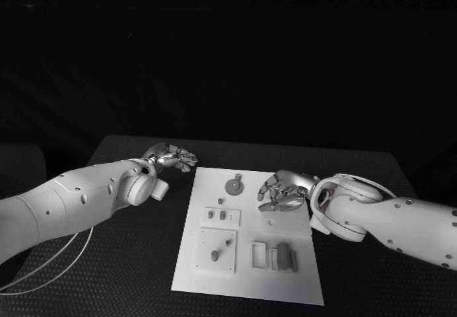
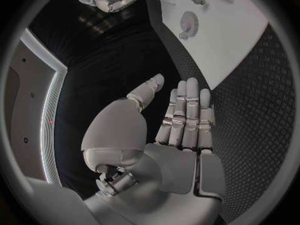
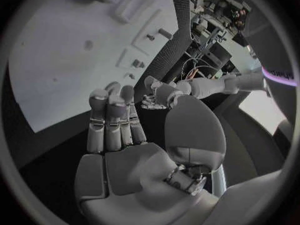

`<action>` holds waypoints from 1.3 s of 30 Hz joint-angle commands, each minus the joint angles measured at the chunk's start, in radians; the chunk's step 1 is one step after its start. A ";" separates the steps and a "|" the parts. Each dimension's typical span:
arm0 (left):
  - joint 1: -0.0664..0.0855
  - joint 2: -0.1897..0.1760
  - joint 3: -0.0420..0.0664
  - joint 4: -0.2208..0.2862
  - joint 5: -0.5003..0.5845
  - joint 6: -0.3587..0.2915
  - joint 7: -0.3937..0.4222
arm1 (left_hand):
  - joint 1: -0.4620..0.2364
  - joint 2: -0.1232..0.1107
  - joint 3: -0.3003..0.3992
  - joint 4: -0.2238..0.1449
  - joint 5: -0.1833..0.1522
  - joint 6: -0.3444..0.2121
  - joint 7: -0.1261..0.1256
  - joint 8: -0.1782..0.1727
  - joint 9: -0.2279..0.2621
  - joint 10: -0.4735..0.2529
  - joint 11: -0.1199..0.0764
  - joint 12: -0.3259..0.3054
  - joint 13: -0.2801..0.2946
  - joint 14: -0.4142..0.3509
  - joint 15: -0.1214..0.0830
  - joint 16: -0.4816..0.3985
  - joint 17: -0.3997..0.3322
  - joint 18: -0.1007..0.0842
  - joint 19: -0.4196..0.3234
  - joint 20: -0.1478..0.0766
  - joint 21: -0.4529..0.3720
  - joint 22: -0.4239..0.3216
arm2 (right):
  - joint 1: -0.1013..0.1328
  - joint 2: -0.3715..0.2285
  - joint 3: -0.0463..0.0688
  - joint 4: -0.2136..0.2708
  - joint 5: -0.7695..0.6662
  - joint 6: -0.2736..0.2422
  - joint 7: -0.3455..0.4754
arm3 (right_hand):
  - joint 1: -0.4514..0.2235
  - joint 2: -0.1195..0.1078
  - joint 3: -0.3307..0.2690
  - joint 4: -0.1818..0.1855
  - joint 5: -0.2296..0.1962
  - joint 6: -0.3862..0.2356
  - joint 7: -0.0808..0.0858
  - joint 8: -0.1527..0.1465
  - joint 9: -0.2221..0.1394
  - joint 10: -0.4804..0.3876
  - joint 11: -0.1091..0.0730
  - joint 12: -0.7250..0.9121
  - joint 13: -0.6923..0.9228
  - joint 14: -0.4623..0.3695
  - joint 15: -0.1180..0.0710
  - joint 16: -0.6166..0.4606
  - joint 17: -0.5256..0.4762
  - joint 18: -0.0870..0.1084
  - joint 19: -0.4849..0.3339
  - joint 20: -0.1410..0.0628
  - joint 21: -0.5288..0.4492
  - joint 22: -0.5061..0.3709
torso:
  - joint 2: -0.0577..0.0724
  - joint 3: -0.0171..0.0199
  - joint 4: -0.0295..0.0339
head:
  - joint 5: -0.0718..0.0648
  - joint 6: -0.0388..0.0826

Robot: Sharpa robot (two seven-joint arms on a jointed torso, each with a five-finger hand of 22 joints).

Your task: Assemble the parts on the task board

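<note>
The white task board lies in the middle of the black table. A round toothed part stands near its far end, small parts sit in a recess below it, and blocks lie near the right edge. My left hand hovers over the table just off the board's far left corner, its fingers straight and its palm empty. My right hand hangs above the board's right side, fingers bent, holding nothing. The board and toothed part also show in the left wrist view.
Black table extends to both sides of the board. A cable loops under my left arm at the near left. Small pegs stand on the board ahead of my right hand.
</note>
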 commanded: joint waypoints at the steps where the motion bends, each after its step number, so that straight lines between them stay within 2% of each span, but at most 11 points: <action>1: 0.000 0.003 0.000 0.002 -0.002 0.012 0.009 | -0.010 -0.002 -0.001 0.004 -0.003 -0.009 0.001 0.005 -0.002 -0.006 0.001 -0.003 -0.001 0.008 0.000 -0.004 0.001 -0.003 0.006 -0.002 -0.006 0.001 | 0.002 -0.017 -0.001 0.006 0.201 0.266 -0.134 | -0.057 0.009 -0.031 0.033 -0.007 0.006 0.002 0.006 0.008 -0.003 -0.001 0.064 0.048 0.008 0.000 0.028 0.024 0.054 0.003 -0.001 0.015 0.023 | -0.001 0.0019 -0.0009 | -0.001 -0.003; 3: 0.000 0.001 0.000 0.003 -0.002 0.012 0.008 | -0.010 -0.002 -0.001 0.004 -0.003 -0.009 0.001 0.005 -0.002 -0.006 0.001 -0.003 -0.001 0.008 0.000 -0.004 0.002 -0.003 0.006 -0.002 -0.006 0.001 | 0.002 -0.031 -0.008 0.015 0.207 0.286 -0.161 | -0.107 0.025 -0.040 0.079 -0.011 0.005 0.000 0.007 0.013 -0.004 -0.001 0.094 0.072 0.008 -0.002 0.046 0.041 0.054 0.003 -0.002 0.021 0.021 | 0.001 0.0025 -0.0003 | -0.002 -0.003; 4: 0.000 0.001 0.000 0.003 -0.002 0.012 0.008 | -0.010 -0.002 -0.001 0.004 -0.003 -0.009 0.001 0.005 -0.002 -0.006 0.001 -0.003 -0.001 0.008 0.000 -0.004 0.002 -0.003 0.006 -0.002 -0.006 0.001 | 0.002 -0.039 -0.009 0.018 0.212 0.313 -0.176 | -0.126 0.034 -0.038 0.103 -0.009 0.010 -0.002 0.012 0.019 0.005 -0.006 0.118 0.089 0.013 -0.006 0.060 0.052 0.054 0.008 -0.006 0.027 0.022 | 0.001 0.0021 -0.0001 | -0.001 -0.003; 7: 0.000 0.000 0.000 0.003 -0.002 0.010 0.008 | -0.010 -0.003 -0.001 0.004 -0.003 -0.009 0.001 0.006 -0.002 -0.006 0.001 -0.003 -0.001 0.008 0.000 -0.004 0.002 -0.003 0.006 -0.002 -0.006 0.001 | 0.002 -0.067 -0.016 0.032 0.240 0.363 -0.208 | -0.140 0.034 -0.028 0.138 -0.010 0.022 -0.011 0.027 0.042 0.015 -0.015 0.172 0.133 0.019 -0.015 0.086 0.079 0.054 0.018 -0.019 0.043 0.019 | 0.001 0.0019 -0.0014 | -0.003 -0.002; 12: 0.000 0.000 0.000 0.002 -0.002 0.010 0.008 | -0.010 -0.003 -0.001 0.004 -0.003 -0.009 0.001 0.006 -0.002 -0.006 0.001 -0.003 -0.001 0.008 0.000 -0.005 0.002 -0.003 0.006 -0.002 -0.006 0.001 | 0.002 -0.102 -0.024 0.048 0.313 0.417 -0.269 | -0.158 0.054 -0.038 0.164 -0.010 0.046 -0.025 0.050 0.070 0.024 -0.027 0.213 0.172 0.024 -0.027 0.095 0.097 0.054 0.026 -0.030 0.056 0.018 | 0.000 0.0011 -0.0004 | -0.008 -0.004; 15: 0.000 -0.001 0.000 0.004 -0.002 0.010 0.007 | -0.010 -0.003 -0.001 0.004 -0.003 -0.009 0.001 0.006 -0.002 -0.006 0.001 -0.003 -0.001 0.008 0.000 -0.005 0.002 -0.003 0.006 -0.002 -0.006 0.002 | 0.003 -0.127 -0.033 0.066 0.351 0.448 -0.320 | -0.172 0.067 -0.051 0.172 -0.010 0.051 -0.030 0.056 0.083 0.026 -0.032 0.222 0.187 0.026 -0.031 0.098 0.106 0.054 0.028 -0.036 0.063 0.018 | 0.001 0.0014 -0.0001 | -0.012 -0.004; 18: 0.000 -0.002 0.000 0.005 -0.002 0.010 0.007 | -0.010 -0.003 -0.001 0.004 -0.003 -0.009 0.001 0.006 -0.002 -0.006 0.001 -0.003 -0.001 0.008 0.000 -0.005 0.002 -0.004 0.006 -0.002 -0.006 0.002 | 0.003 -0.141 -0.042 0.080 0.361 0.448 -0.350 | -0.182 0.061 -0.059 0.175 -0.010 0.041 -0.028 0.050 0.086 0.023 -0.030 0.221 0.192 0.025 -0.030 0.098 0.110 0.054 0.026 -0.038 0.065 0.018 | 0.000 0.0010 -0.0001 | -0.013 -0.005; 21: 0.000 -0.001 -0.001 0.004 -0.002 0.011 0.007 | -0.010 -0.003 -0.001 0.004 -0.003 -0.009 0.001 0.006 -0.002 -0.006 0.001 -0.003 -0.001 0.008 0.000 -0.005 0.002 -0.004 0.006 -0.002 -0.006 0.002 | 0.003 -0.151 -0.044 0.083 0.374 0.461 -0.373 | -0.189 0.059 -0.063 0.179 -0.010 0.041 -0.028 0.050 0.088 0.023 -0.030 0.221 0.195 0.025 -0.030 0.098 0.112 0.054 0.025 -0.038 0.066 0.018 | 0.000 0.0006 -0.0013 | -0.015 -0.006; 27: 0.000 -0.001 -0.001 0.006 -0.002 0.013 0.006 | -0.010 -0.003 -0.001 0.005 -0.003 -0.009 0.001 0.006 -0.002 -0.006 0.001 -0.003 -0.001 0.008 0.001 -0.005 0.003 -0.004 0.006 -0.002 -0.006 0.002 | 0.003 -0.164 -0.049 0.092 0.377 0.494 -0.410 | -0.199 0.063 -0.062 0.188 -0.010 0.045 -0.029 0.050 0.092 0.023 -0.031 0.219 0.199 0.027 -0.030 0.099 0.120 0.054 0.023 -0.040 0.068 0.017 | 0.000 0.0003 0.0016 | -0.021 -0.006; 30: 0.000 -0.003 -0.001 0.006 -0.002 0.012 0.006 | -0.010 -0.003 -0.001 0.005 -0.003 -0.009 0.001 0.006 -0.002 -0.006 0.001 -0.003 -0.001 0.007 0.001 -0.006 0.003 -0.004 0.006 -0.002 -0.007 0.002 | 0.003 -0.166 -0.056 0.094 0.363 0.501 -0.423 | -0.210 0.072 -0.054 0.197 -0.010 0.052 -0.031 0.052 0.095 0.025 -0.033 0.218 0.203 0.030 -0.031 0.101 0.127 0.054 0.021 -0.040 0.070 0.017 | 0.001 0.0003 0.0017 | -0.024 -0.006; 39: 0.000 -0.002 -0.001 0.007 -0.002 0.015 0.006 | -0.010 -0.003 -0.001 0.005 -0.003 -0.008 0.001 0.007 -0.002 -0.006 0.001 -0.003 -0.001 0.007 0.001 -0.006 0.004 -0.004 0.006 -0.002 -0.007 0.002 | 0.002 -0.145 -0.066 0.096 0.310 0.421 -0.410 | -0.218 0.068 -0.031 0.194 -0.010 0.029 -0.024 0.026 0.084 0.025 -0.026 0.209 0.212 0.025 -0.026 0.091 0.129 0.054 0.015 -0.041 0.075 0.016 | 0.001 0.0007 0.0010 | -0.025 -0.008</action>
